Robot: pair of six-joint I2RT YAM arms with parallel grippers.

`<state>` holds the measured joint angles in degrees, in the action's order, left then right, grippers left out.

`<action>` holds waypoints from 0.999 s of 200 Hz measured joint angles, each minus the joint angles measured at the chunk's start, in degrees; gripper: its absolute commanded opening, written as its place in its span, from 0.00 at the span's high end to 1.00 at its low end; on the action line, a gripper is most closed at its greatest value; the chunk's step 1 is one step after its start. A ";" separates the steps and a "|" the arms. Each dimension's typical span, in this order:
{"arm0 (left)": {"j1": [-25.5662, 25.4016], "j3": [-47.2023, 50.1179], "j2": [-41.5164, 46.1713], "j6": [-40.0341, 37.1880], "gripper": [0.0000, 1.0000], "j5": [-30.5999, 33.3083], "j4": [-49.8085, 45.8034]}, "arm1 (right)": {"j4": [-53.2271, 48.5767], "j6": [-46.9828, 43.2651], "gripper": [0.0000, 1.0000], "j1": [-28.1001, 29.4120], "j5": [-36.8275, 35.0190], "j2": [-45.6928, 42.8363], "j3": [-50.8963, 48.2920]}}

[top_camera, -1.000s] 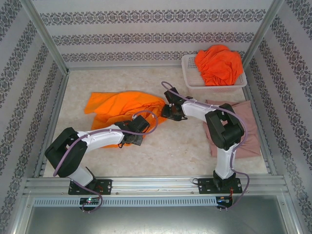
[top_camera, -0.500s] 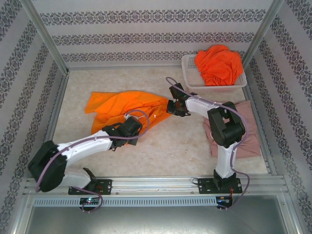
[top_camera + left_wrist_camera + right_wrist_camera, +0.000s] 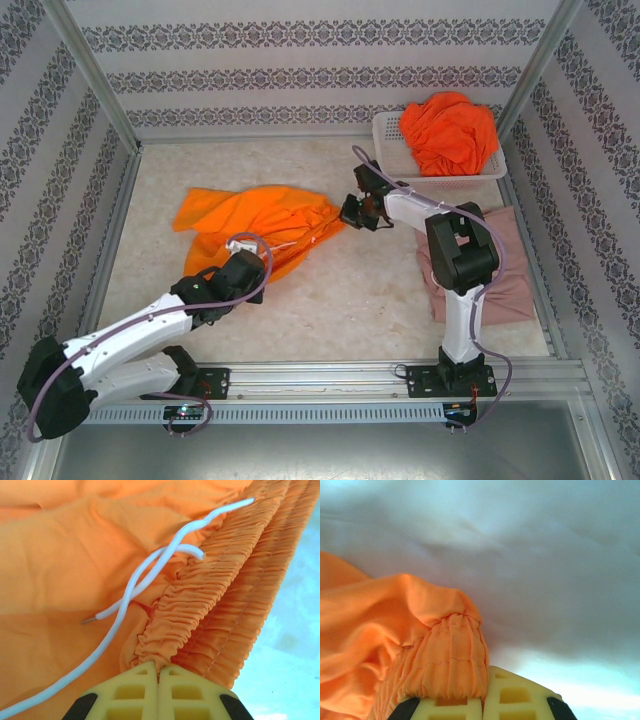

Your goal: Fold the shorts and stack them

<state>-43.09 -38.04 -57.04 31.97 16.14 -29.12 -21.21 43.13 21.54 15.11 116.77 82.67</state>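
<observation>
At the table's middle, your orange shorts lay bunched and unfolded, the waistband pinched by your left gripper and right gripper. Your pink shorts lay apparently folded at the right; another orange pair sat in the basket.

The tabletop is a pale, marbled surface fenced by a metal frame, with patterned walls behind it and at both sides. The orange shorts lie rumpled across its left and middle part, the cloth drawn into a narrow bunch toward the centre, while the pink shorts lie flat near the right edge, apart from the orange pair. A white mesh basket stands in the far right corner, just beyond the pink shorts
</observation>
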 measured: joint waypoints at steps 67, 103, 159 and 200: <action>16.52 -20.61 5.57 -10.71 1.00 5.57 -8.68 | -1.44 -1.44 1.00 9.53 2.23 12.66 50.47; 20.74 -33.86 9.40 -19.26 1.00 12.35 -15.80 | 0.96 3.19 1.00 15.74 5.18 29.31 82.90; 20.76 -54.42 9.62 -37.35 1.00 25.42 -18.91 | 12.15 11.28 1.00 22.03 5.46 33.90 82.90; 20.76 -64.63 3.65 -45.97 1.00 22.58 -17.73 | 20.13 14.36 1.00 21.24 6.40 33.90 83.32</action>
<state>-22.33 -102.67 -53.39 -14.00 38.72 -46.85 -1.08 57.49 42.78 21.52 150.67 165.99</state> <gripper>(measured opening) 0.051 0.052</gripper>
